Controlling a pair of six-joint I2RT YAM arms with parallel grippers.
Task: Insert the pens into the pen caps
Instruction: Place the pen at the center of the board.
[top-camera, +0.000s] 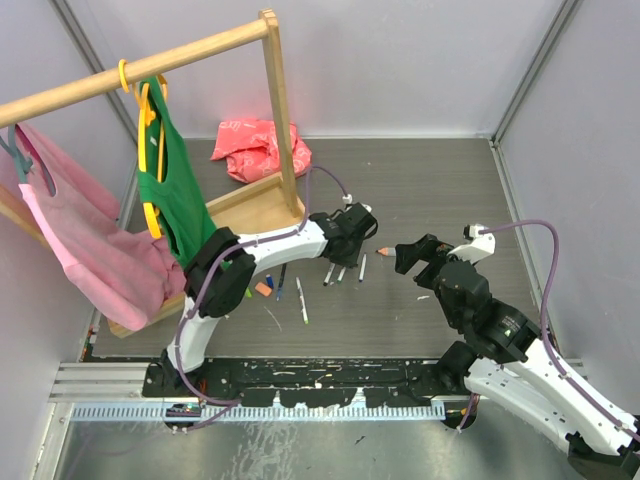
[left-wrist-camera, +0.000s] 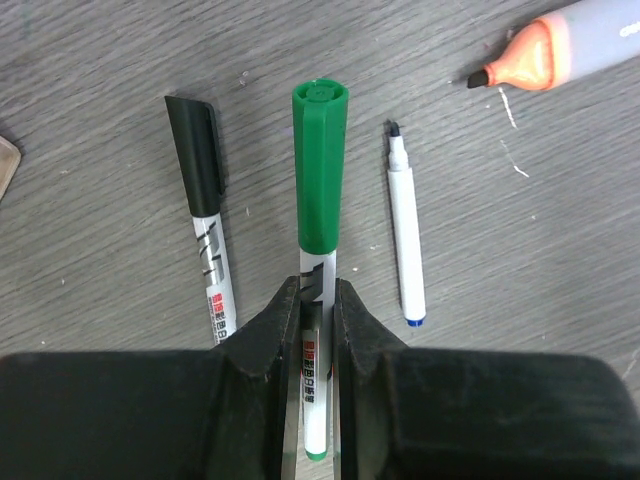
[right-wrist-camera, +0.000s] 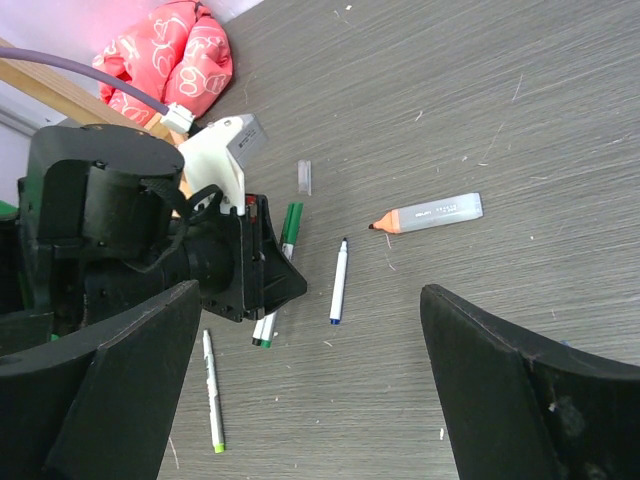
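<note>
**Left wrist view.** Nearest the lens: the left gripper (left-wrist-camera: 318, 300), fingers pressed together on the white barrel of the green-capped pen (left-wrist-camera: 320, 170), just below its cap. The cap looks fully seated and its end tilts up toward the camera.
- Left of the green-capped pen, lying parallel: a black-capped pen (left-wrist-camera: 205, 240), cap on.
- Right of it, also parallel: a blue pen (left-wrist-camera: 405, 240), tip bare.
- Farther right and beyond: an orange highlighter (left-wrist-camera: 560, 45), tip bare.

**Right wrist view.** Nearest: the right gripper (right-wrist-camera: 308, 295), fingers spread wide with nothing between them, hanging above the table on the highlighter's side of the green-capped pen.
- Just past the green cap's end: a small clear cap (right-wrist-camera: 305, 177), loose.
- On the near side of the left gripper: a light-green pen (right-wrist-camera: 211, 390), apparently uncapped.

**Top view.** An orange cap (top-camera: 263, 289) lies loose well to the left of the green-capped pen, by the left arm. Small pieces beside it are too small to identify.

**Progress (judgement).** Two pens are capped. The blue pen, the highlighter and at least one more remain, so the task is under halfway.
</note>
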